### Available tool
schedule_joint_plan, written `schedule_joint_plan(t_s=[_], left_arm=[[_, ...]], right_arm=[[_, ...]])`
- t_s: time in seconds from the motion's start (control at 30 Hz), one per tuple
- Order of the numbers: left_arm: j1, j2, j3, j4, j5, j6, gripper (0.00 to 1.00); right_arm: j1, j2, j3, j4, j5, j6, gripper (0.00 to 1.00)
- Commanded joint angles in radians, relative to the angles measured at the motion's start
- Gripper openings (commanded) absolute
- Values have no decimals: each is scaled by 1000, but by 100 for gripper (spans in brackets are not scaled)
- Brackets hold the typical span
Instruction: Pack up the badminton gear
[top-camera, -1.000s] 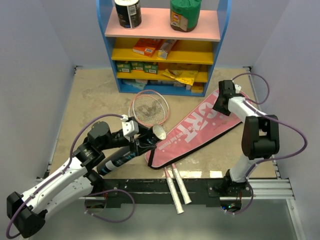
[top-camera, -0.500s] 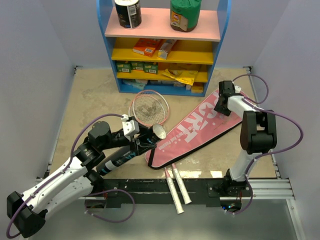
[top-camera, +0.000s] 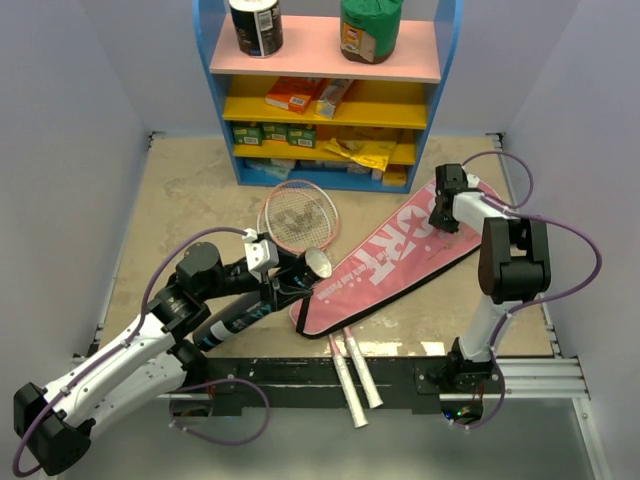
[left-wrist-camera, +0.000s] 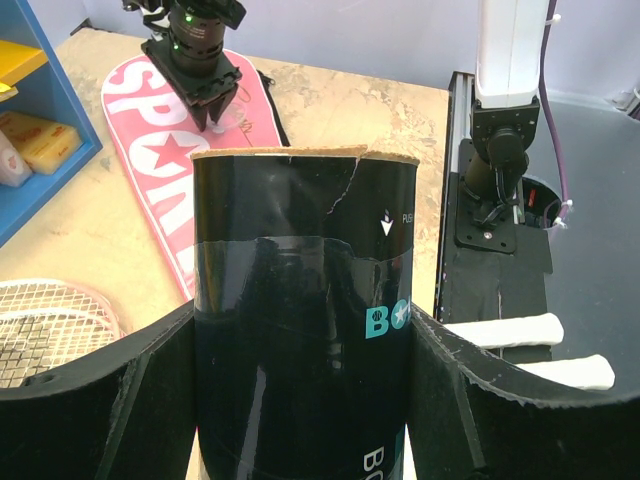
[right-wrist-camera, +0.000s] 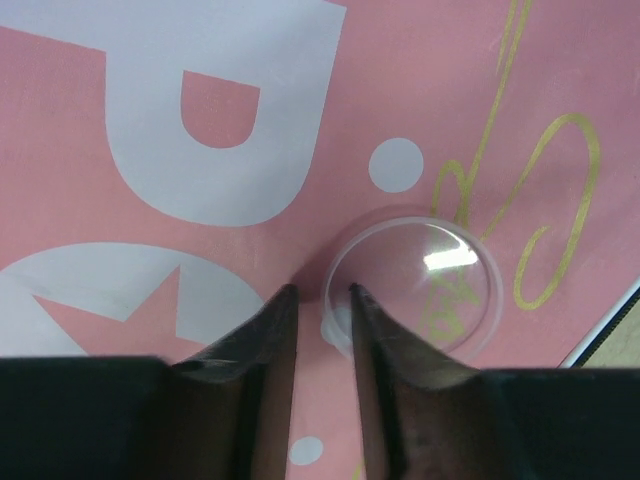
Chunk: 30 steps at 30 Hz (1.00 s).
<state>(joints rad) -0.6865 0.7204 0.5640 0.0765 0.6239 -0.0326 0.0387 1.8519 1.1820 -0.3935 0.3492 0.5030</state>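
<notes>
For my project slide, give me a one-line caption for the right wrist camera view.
Right gripper straddling the rim of a clear round cap on the pink bag.

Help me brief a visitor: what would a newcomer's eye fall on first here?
The large pink bag with white lettering, lying diagonally across the table's middle and right. Next, the black tube clamped in the left gripper at front left, and the right gripper straddling the rim of a clear lid on the bag's wide end.

Two rackets (top-camera: 299, 215); one pink bag (top-camera: 400, 255); one black tube (left-wrist-camera: 300, 330); one clear cap (right-wrist-camera: 415, 280); two jars (top-camera: 256, 25); one shelf unit (top-camera: 330, 60).
</notes>
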Motion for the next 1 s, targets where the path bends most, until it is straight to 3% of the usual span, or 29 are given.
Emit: schedule_joint_plan(t_s=[0.0, 0.07, 0.37, 0.63, 0.87, 0.97], left_arm=[[5, -15, 37, 28, 11, 19, 0], [5, -18, 39, 26, 11, 19, 0], [5, -26, 39, 23, 7, 20, 0], [5, -1, 37, 26, 5, 19, 0], [5, 43, 43, 26, 11, 23, 0], [4, 68, 46, 25, 3, 23, 0]], right_arm=[[0, 6, -15, 4, 5, -12, 15], [0, 6, -15, -1, 1, -12, 0], [0, -68, -36, -1, -36, -7, 0], [21, -350, -105, -2, -136, -15, 0], [91, -647, -176, 51, -449, -8, 0], [231, -689, -151, 29, -532, -3, 0]])
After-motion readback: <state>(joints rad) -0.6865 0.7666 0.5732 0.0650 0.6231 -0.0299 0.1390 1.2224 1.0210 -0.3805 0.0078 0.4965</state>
